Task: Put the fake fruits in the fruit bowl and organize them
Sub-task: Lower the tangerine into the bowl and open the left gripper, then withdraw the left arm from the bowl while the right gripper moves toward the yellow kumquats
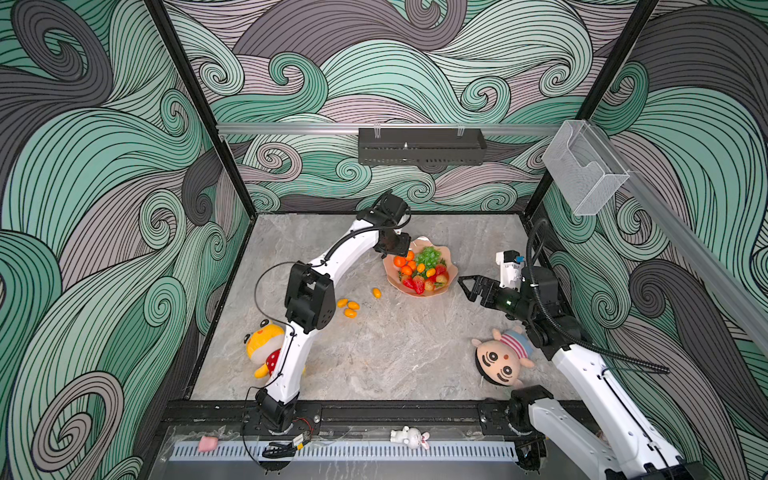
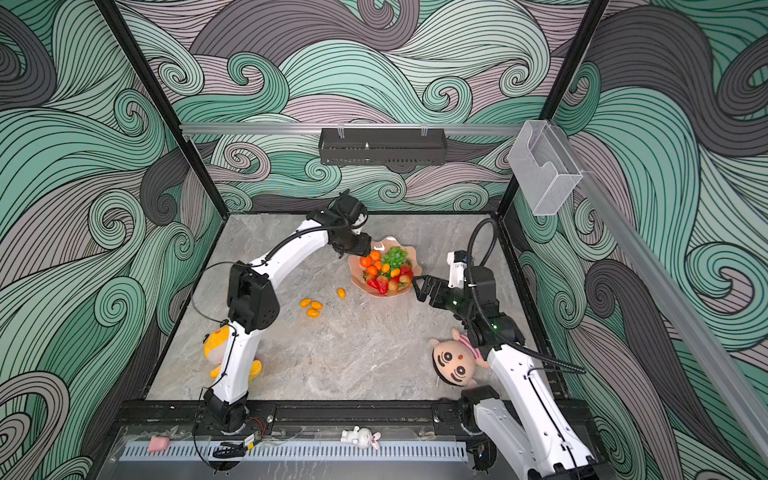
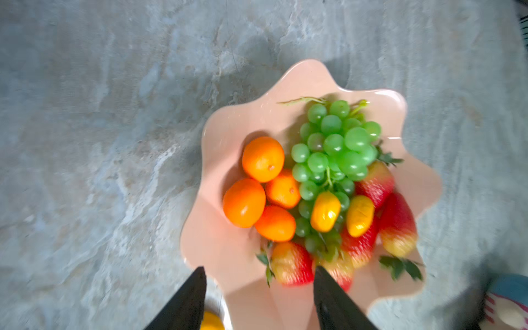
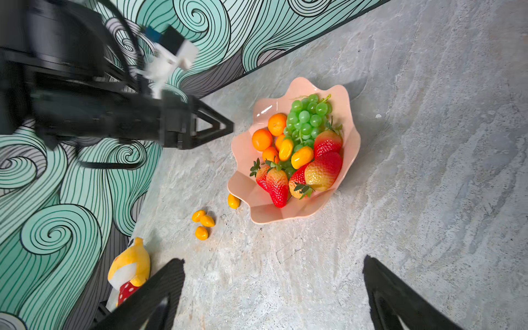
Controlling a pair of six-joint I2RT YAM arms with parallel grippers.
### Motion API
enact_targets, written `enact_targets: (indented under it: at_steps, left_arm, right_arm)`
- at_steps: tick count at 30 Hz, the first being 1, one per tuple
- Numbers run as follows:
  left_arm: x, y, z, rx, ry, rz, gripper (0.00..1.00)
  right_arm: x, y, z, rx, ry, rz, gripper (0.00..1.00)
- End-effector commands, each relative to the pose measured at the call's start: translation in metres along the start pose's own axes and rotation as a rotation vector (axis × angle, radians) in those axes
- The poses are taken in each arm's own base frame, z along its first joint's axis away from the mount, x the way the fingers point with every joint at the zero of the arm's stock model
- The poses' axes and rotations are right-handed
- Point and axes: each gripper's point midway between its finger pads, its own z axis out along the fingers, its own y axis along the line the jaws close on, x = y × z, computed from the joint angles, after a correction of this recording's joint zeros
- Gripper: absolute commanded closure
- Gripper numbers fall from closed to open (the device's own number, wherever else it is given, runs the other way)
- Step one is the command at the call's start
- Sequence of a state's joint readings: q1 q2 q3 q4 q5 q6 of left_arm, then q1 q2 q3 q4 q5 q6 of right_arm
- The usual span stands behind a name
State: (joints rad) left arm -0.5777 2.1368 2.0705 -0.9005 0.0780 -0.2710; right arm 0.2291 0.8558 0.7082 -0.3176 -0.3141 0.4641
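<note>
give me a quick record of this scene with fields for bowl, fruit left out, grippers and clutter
bowl: fruit bowl on the table, holding grape bunch, four tangerines, two kumquats, strawberries
still out: cluster of three kumquats and a single kumquat nearer the bowl, all on the table
left gripper: open, empty, over the bowl's edge
right gripper: open, empty, beside the bowl
clutter: yellow plush toy, striped doll

The fruit bowl [image 4: 271, 211] is glossy salmon pink. In it lie a translucent green grape bunch [image 4: 307, 120], orange tangerines [image 4: 262, 139], red strawberries [image 4: 277, 185] fading to yellow, and yellow-orange kumquats [image 4: 302, 157]. Under the bowl the tabletop [image 4: 428, 200] is mottled grey marble; behind it the walls [image 4: 71, 228] show black-lined teal and grey swirls
</note>
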Motion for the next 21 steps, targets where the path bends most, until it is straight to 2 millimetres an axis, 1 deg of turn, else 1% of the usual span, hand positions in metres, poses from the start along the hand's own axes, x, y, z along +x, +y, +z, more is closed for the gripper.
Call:
enact_targets:
  at_steps: [1,5,10,11,14,16,19,21]
  left_arm:
    - [0.008,-0.008,-0.052,0.052,-0.107,0.002,0.36]
    - [0.034,0.002,-0.09,0.073,-0.23,0.013,0.36]
    - [0.065,0.03,-0.14,0.042,-0.36,-0.002,0.33]
    - [0.07,0.035,-0.146,0.038,-0.37,-0.009,0.33]
    - [0.086,0.049,-0.153,0.015,-0.406,-0.034,0.32]
    - [0.097,0.06,-0.151,-0.002,-0.421,-0.07,0.31]
    - [0.107,0.072,-0.153,-0.014,-0.445,-0.128,0.31]
    - [0.108,0.077,-0.158,-0.023,-0.473,-0.15,0.3]
  right_arm:
    - [-0.005,0.011,0.004,0.021,-0.008,-0.079,0.03]
    - [0.0,0.028,0.016,0.006,-0.005,-0.141,0.03]
    - [0.007,0.049,0.036,-0.018,-0.013,-0.194,0.04]
    - [0.008,0.053,0.04,-0.02,-0.013,-0.203,0.05]
    - [0.011,0.065,0.052,-0.024,-0.015,-0.228,0.05]
    - [0.015,0.075,0.061,-0.028,-0.018,-0.253,0.06]
    - [0.021,0.086,0.073,-0.026,-0.014,-0.287,0.06]
    - [0.025,0.093,0.08,-0.025,-0.009,-0.305,0.05]
